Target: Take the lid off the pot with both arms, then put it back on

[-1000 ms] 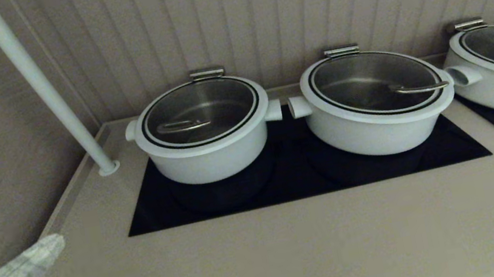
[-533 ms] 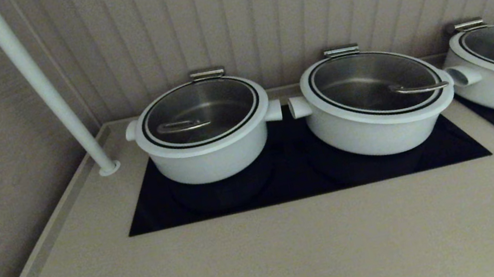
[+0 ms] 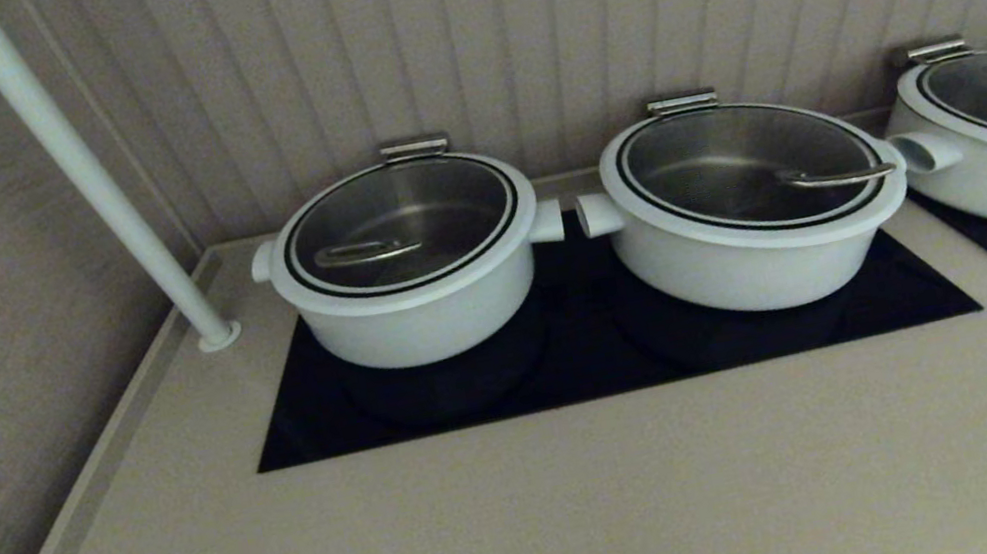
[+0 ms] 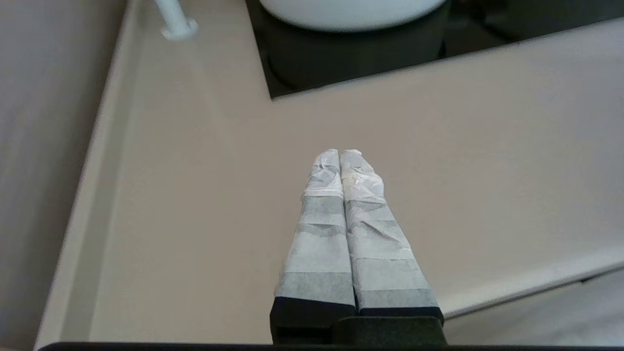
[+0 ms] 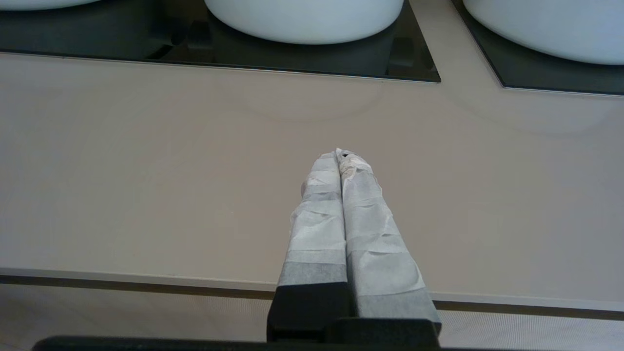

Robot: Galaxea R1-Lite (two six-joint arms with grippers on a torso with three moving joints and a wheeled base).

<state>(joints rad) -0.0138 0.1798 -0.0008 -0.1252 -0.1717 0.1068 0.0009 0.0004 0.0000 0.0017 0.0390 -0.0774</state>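
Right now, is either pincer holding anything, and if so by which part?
Nothing is held. The left pincer and right pincer are both shut empty above the counter; the lid sits on the pot.

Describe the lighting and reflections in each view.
Head view: dim; the lid on the pot shows through to steel. Left wrist view: brighter; shut left gripper over the counter. Right wrist view: bright; cooktop mirrors pot undersides beyond the shut right gripper.

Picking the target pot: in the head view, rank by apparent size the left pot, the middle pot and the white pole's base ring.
1. Middle pot, widest.
2. Left pot, narrower but about as deep; its lid is on.
3. Pole's base ring, far smallest.
The pots sit at a similar distance, so the order holds.
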